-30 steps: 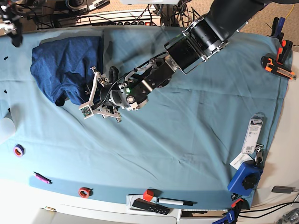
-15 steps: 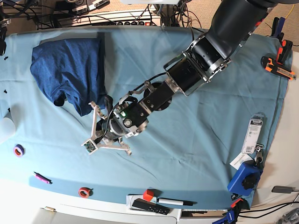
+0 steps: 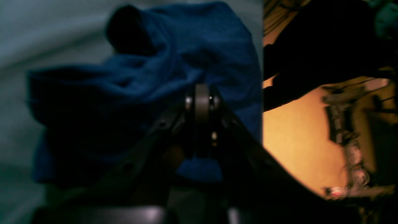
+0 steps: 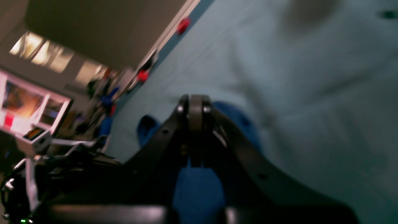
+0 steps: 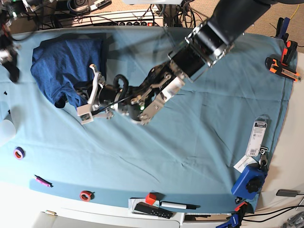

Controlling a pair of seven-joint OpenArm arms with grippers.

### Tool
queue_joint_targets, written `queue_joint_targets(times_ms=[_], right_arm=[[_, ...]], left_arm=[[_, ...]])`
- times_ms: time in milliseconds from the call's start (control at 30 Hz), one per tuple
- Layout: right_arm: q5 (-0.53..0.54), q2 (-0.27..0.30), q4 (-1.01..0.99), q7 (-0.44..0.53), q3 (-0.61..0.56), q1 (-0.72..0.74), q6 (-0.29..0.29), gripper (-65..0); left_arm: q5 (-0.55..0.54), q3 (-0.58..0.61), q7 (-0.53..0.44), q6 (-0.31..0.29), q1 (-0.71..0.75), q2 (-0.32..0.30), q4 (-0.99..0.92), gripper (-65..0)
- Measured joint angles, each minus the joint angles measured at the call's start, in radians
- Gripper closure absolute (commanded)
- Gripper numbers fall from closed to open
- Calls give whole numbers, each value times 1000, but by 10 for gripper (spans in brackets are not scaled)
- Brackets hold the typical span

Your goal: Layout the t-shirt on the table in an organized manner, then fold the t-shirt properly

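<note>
— Left hand [image 5: 88,102] first: we see its jaws drawn fully together, reaching in high above the table at the lower right edge of the dark heathered-blue knit t-shirt [image 5: 66,66]. In the left wrist view the clenched hand [image 3: 202,102] sits right against the blue cloth [image 3: 149,77], but the picture is too blurred for us to say whether any fabric is pinched between the tips.

— And the right hand?

— In the right wrist view we see it [image 4: 195,107] clenched as well, tips pressed together, with a patch of blue fabric [image 4: 199,186] showing beneath its frame. Whether it grips that fabric we cannot tell. In the base view only a blurred dark shape at the left edge could be that arm, and we cannot make it out.

— Any containers?

— We see none holding anything. The t-shirt lies bunched and wrinkled on the far left part of the wide table covered in light teal cloth [image 5: 199,142].

— How is the left arm posed?

— We see it stretched from the top right of the base view diagonally down toward the shirt, black upper segments leading to the silver wrist, held well above the table.

— What else is on the table?

— Near the front edge we see a red ring of tape [image 5: 86,195], a small red cube [image 5: 151,198] and a black marker [image 5: 178,205].
</note>
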Motion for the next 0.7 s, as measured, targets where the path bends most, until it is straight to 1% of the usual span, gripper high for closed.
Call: queue_joint_targets(times_ms=[33,67,200,267,333,433,567,700], right_arm=[[2,-17,1,2,-32,5,0,0],[1,-36,0,4,-64,6,0,0],[-7,-138,0,1,-168,-1,-4,0],[-6,-185,0,0,-192,-7,0,0],[3,-214,1,6,-191,-16,4,0],[11,-224,2,10,-186,-21,4,0],[11,-223,2,10,-186,-22,4,0],[8,-198,2,9,-186,-22,0,0]], left_arm=[[13,-10,-1,0,11,0,0,0],[28,-16,0,13,20,0,0,0],[100,-18,-24,121,46,0,0,0],[130,-18,-50,165,57,0,0,0],[151,-18,-60,193,60,0,0,0],[161,-18,-63,204,64,0,0,0],[220,-18,-64,211,89,0,0,0],[262,-19,-64,211,101,0,0,0]])
